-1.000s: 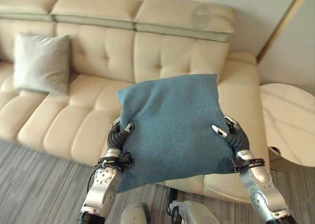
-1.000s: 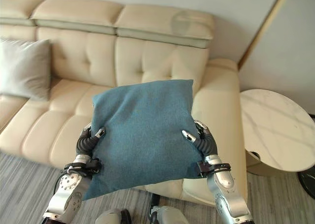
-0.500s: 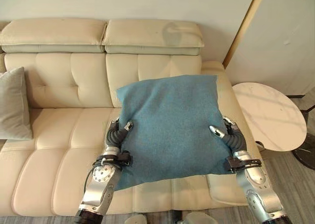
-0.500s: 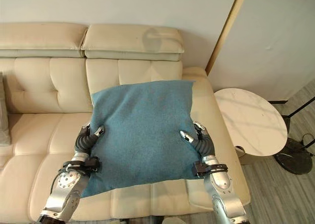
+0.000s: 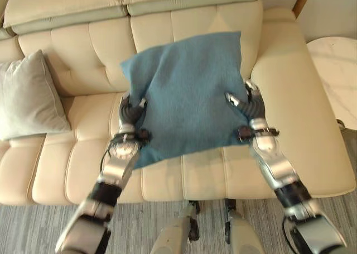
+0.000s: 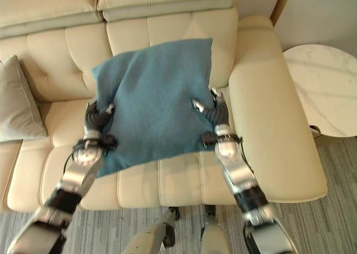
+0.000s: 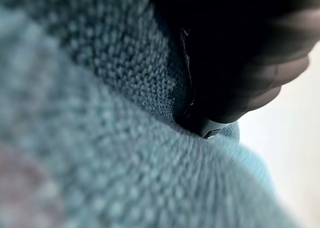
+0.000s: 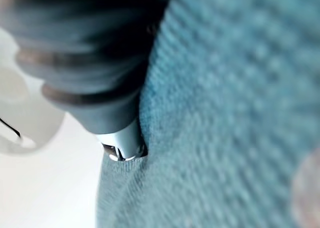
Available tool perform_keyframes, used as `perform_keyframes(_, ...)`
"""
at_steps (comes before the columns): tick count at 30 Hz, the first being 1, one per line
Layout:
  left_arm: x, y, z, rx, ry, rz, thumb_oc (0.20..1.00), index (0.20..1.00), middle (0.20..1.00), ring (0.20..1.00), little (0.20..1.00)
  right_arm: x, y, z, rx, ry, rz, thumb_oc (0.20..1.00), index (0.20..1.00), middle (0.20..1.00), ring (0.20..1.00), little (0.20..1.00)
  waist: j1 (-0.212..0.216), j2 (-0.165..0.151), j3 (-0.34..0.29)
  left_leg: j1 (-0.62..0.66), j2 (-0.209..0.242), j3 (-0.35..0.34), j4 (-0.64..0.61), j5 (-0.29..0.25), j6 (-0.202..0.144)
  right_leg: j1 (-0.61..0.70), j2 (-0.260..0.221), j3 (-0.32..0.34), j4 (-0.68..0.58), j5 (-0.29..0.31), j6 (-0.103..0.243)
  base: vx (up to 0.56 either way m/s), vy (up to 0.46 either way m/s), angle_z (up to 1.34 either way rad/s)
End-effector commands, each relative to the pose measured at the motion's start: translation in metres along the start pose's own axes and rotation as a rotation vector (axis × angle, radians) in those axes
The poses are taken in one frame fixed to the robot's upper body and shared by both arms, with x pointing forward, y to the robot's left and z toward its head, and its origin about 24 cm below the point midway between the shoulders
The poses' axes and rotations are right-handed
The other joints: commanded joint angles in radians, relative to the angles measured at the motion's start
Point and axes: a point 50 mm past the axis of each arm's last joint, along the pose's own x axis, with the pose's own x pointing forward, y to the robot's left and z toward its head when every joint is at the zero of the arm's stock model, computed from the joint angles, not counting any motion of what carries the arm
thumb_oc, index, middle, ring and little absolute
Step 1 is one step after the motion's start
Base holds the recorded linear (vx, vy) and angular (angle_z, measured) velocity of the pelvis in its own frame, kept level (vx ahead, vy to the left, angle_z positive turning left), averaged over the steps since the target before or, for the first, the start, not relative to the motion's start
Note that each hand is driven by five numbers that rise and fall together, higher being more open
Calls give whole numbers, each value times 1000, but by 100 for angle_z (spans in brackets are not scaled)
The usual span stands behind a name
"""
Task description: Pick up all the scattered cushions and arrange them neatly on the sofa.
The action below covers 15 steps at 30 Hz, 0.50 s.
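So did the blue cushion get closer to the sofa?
Yes. The blue cushion, held between the left hand and right hand, now overlaps the sofa's backrest; earlier it hung before the seat.

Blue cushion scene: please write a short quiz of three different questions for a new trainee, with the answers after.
1. True or false: the blue cushion already lies flat on the seat of the sofa.
2. Which robot hand holds the blue cushion? A) left robot hand alone B) right robot hand alone C) both
3. Fill in: the grey cushion leans against the sofa's ____.

Key:
1. False; it is held up over the seat, near the backrest.
2. C; one robot hand grips each side edge.
3. Backrest, on the robot's left side.
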Motion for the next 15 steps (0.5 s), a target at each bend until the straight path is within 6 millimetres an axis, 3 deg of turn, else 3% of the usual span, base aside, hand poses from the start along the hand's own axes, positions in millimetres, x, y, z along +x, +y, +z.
perform_keyframes(1,30,-33,116,45,-506,-72,200,200,200,200,200,35,35,115,-2,-512,-19,200,200,200,200,200,2,-90,13,66,33,-39,52,-133,-61,-30,-86,4,-88,33,93,-3,-58,28)
perform_keyframes(5,59,-28,165,129,-597,29,200,200,200,200,200,70,17,159,-110,-627,-164,200,200,200,200,200,15,-93,19,-23,31,-59,-1,-77,-80,-121,-73,-6,-122,66,109,4,-80,13)
perform_keyframes(6,74,-18,188,172,-600,89,407,407,407,407,407,87,4,174,-179,-624,-223,200,200,200,200,200,20,-97,2,-95,37,-75,-12,-67,-92,-190,-61,-10,-131,69,113,24,-134,-6)
perform_keyframes(7,74,-18,189,171,-603,89,407,407,407,407,407,88,4,175,-178,-626,-224,200,200,200,200,200,20,-96,1,-99,37,-76,-12,-66,-92,-194,-61,-11,-130,69,113,23,-139,-3)
perform_keyframes(8,78,-14,199,191,-614,105,1000,1000,1000,1000,1000,94,-3,178,-206,-617,-247,200,200,200,200,200,21,-94,0,-125,39,-82,-12,-60,-96,-218,-58,-13,-132,71,115,11,-79,10)
perform_keyframes(9,82,-9,205,210,-615,122,1000,1000,1000,1000,1000,97,-6,181,-218,-614,-263,432,432,432,432,432,22,-92,2,-144,41,-87,-12,-58,-100,-235,-56,-14,-133,72,118,8,-113,18)
perform_keyframes(10,84,-6,217,223,-635,133,1000,1000,1000,1000,1000,101,-8,185,-225,-609,-262,1000,1000,1000,1000,1000,22,-91,4,-173,42,-97,-12,-47,-106,-262,-55,-15,-133,78,119,5,-116,24)
perform_keyframes(12,88,5,226,253,-638,152,1000,1000,1000,1000,1000,107,-19,185,-265,-583,-285,1000,1000,1000,1000,1000,24,-91,-1,-230,44,-105,-12,-33,-114,-311,-49,-17,-133,82,118,0,-98,15)
perform_keyframes(15,95,19,221,315,-589,158,1000,1000,1000,1000,1000,111,-30,169,-283,-502,-273,1000,1000,1000,1000,1000,20,-90,-5,-295,45,-119,-12,-21,-118,-368,-42,-18,-133,88,119,6,-62,-4)
